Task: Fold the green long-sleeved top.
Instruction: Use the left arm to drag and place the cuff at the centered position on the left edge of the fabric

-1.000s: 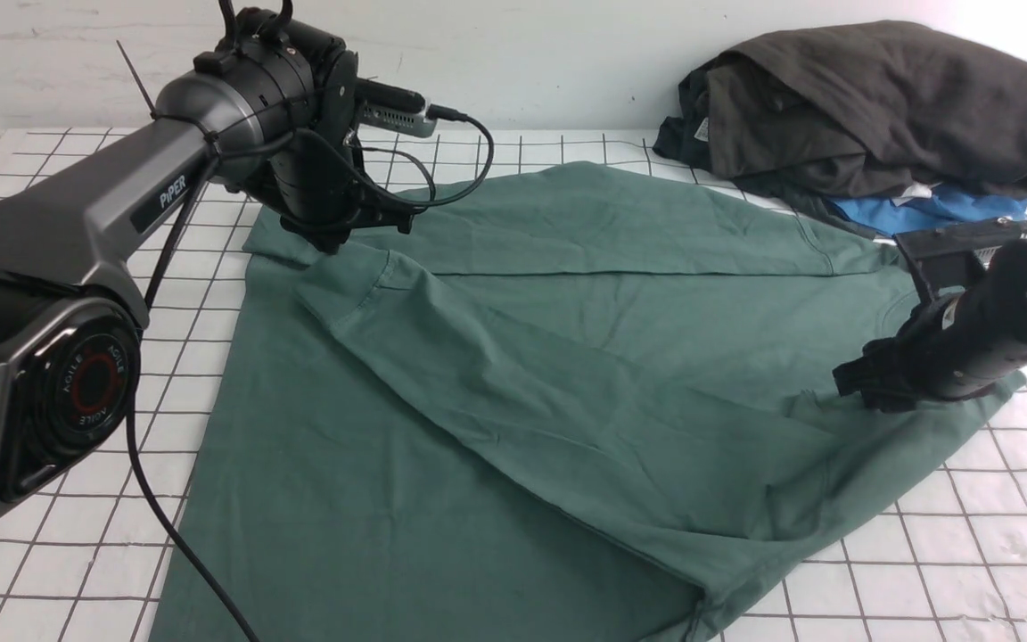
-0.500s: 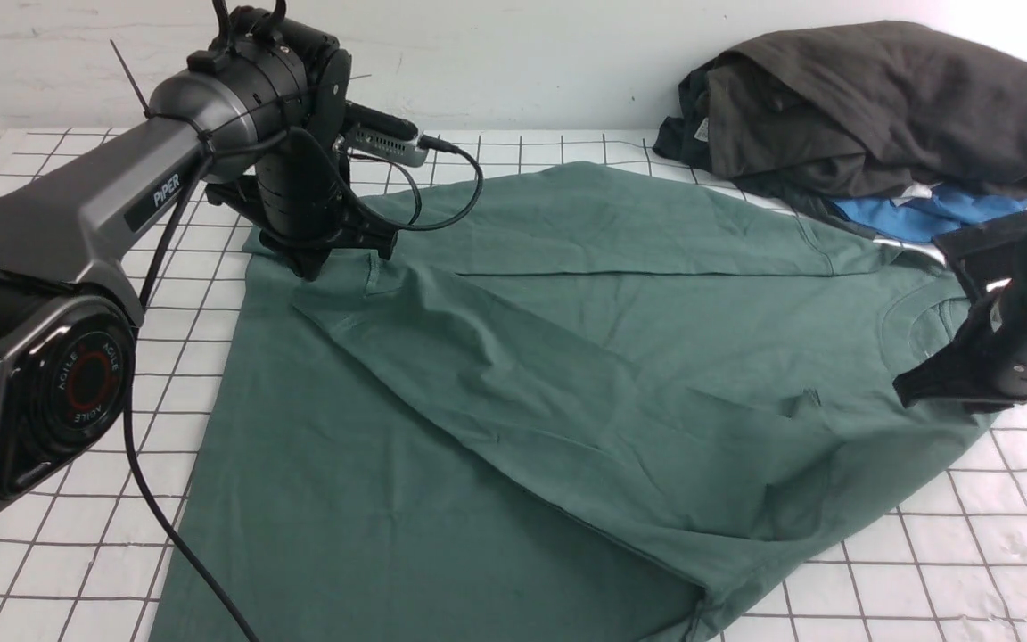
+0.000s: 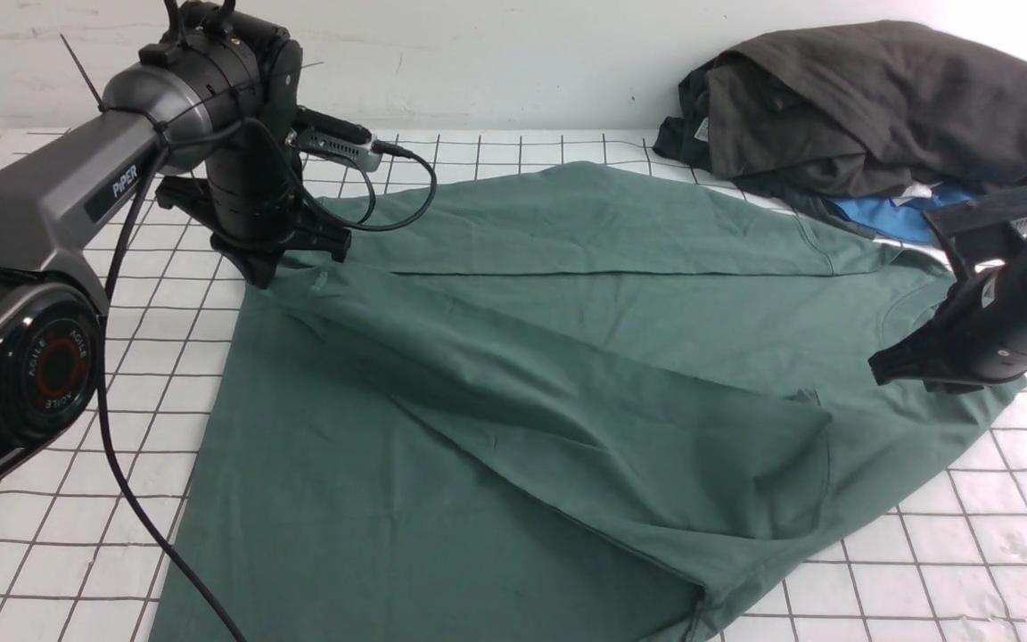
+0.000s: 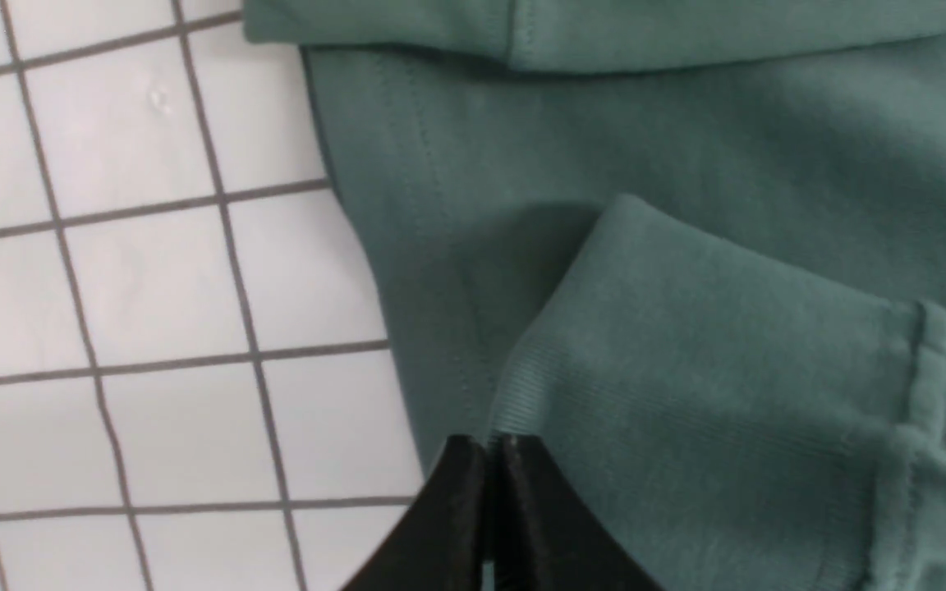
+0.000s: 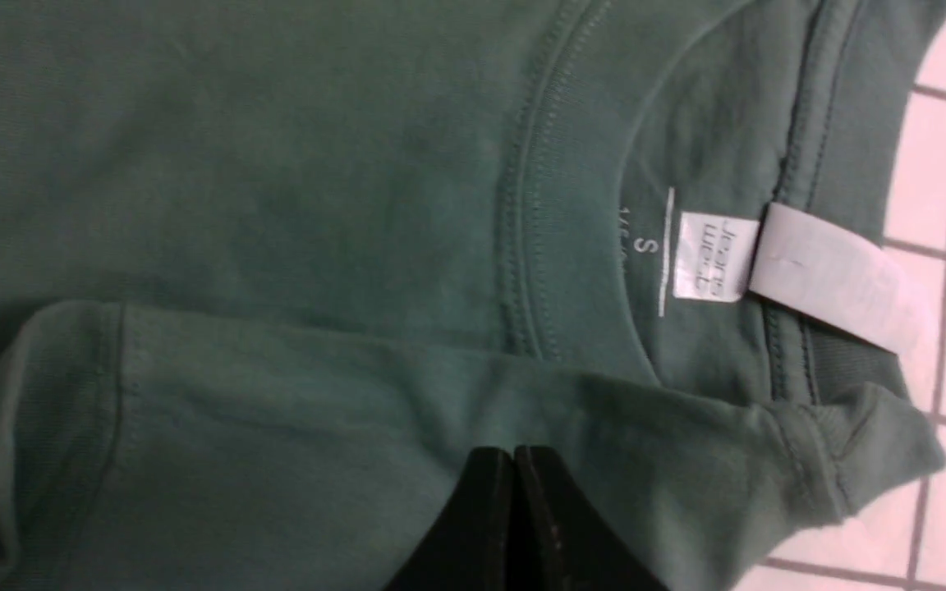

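Front: your green long-sleeved top [image 3: 496, 357] sprawls across the middle of the worktop [image 3: 968, 553], left gripper [image 3: 259, 276] toward the far-left corner, right gripper [image 3: 877, 370] near the right edge. Left wrist: jaws pinch the sleeve cuff [image 4: 522, 394]. Right wrist: jaws pressed together over fabric by the neck label [image 5: 711, 254], can't tell if anything's caught.

The green long-sleeved top [image 3: 567, 357] is matt, soft knit cloth, its cuff [image 4: 563, 386] finely ribbed. The neck label [image 5: 830, 275] is smooth and white, perhaps papery. The counter [image 3: 968, 553] is smooth, faintly glossy. My left end effector [image 4: 493, 447] is matt black plastic.
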Robot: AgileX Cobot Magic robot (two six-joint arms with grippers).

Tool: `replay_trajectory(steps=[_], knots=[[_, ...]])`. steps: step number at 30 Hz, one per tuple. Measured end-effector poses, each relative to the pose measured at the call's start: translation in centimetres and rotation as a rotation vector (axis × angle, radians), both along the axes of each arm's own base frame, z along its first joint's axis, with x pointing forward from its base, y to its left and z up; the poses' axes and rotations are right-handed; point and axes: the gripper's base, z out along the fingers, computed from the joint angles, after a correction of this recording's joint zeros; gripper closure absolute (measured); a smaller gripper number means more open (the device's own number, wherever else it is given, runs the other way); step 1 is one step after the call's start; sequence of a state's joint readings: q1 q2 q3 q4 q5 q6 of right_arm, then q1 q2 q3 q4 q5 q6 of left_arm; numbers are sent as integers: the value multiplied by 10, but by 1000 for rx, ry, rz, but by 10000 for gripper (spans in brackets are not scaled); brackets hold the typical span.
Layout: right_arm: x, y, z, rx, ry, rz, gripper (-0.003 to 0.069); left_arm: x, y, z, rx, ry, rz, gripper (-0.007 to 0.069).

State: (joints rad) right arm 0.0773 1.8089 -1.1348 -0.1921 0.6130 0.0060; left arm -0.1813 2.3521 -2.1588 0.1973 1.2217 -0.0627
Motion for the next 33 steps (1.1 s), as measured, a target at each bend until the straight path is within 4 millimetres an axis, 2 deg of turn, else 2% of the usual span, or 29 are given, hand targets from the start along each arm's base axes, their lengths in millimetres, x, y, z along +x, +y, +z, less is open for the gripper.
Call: replay_trajectory(steps=[4, 8, 11, 13, 17, 22, 25, 28, 30, 33], knots=[[0, 2, 0, 19, 6, 21, 659, 2, 2, 12, -5, -30, 2, 629], [1, 3, 0, 26, -10, 32, 645, 0, -1, 35, -11, -83, -19, 629], [1, 3, 0, 26, -13, 32, 641, 1, -1, 36, -13, -92, -21, 629], [1, 4, 0, 29, -13, 28, 637, 4, -1, 31, -13, -99, -23, 619], [1, 4, 0, 41, -13, 20, 631, 11, -1, 16, 4, -112, -20, 559], [1, 5, 1, 52, -18, 13, 589, 11, 11, 12, 68, -86, 29, 405], [4, 6, 2, 66, -56, 8, 535, 10, 16, 12, 65, -57, 3, 351], [9, 7, 3, 89, -105, -5, 450, 10, 16, 8, 10, -31, -31, 335], [14, 8, -6, 95, -115, -6, 360, 11, 14, 0, -37, -5, -53, 335], [17, 8, -23, 94, -81, -8, 272, 12, 14, -15, -64, 29, -67, 335]])
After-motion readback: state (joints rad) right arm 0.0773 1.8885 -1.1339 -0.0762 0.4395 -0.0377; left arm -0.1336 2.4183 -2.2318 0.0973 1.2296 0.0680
